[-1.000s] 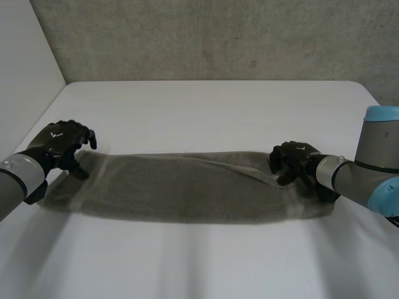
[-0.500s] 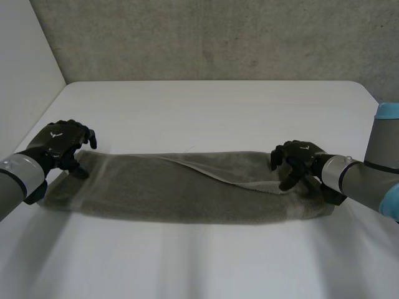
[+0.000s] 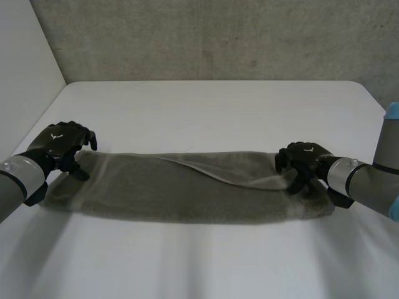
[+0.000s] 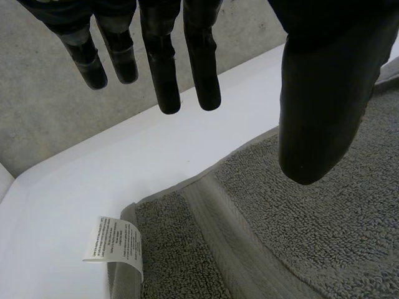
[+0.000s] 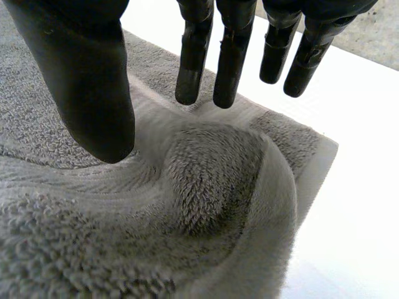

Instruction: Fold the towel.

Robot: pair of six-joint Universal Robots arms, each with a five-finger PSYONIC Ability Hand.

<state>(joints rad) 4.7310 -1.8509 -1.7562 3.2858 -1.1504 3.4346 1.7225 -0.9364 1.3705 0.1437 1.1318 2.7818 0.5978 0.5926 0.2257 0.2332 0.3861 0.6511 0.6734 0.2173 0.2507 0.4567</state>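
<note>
A grey towel [image 3: 187, 193] lies folded into a long strip across the white table [image 3: 206, 112]. My left hand [image 3: 59, 144] hovers over its left end, open, with straight fingers [image 4: 165, 62] and the thumb apart, holding nothing. Beneath them the towel [image 4: 280, 237] shows its far corner and a white label [image 4: 115, 246]. My right hand [image 3: 303, 159] is over the right end, also open, thumb [image 5: 93, 81] spread from the fingers. Under its palm the towel [image 5: 206, 180] is rumpled into a hump near its corner. A loose top layer runs as a slanted crease toward that hand.
A grey concrete wall [image 3: 206, 37] stands behind the table. The table's far edge and its left edge are close to the left hand. Bare tabletop lies in front of and behind the towel.
The right hand has slid a little to the right along the towel and its fingers have straightened. The top layer's crease shifted with it. The left hand has not moved.
</note>
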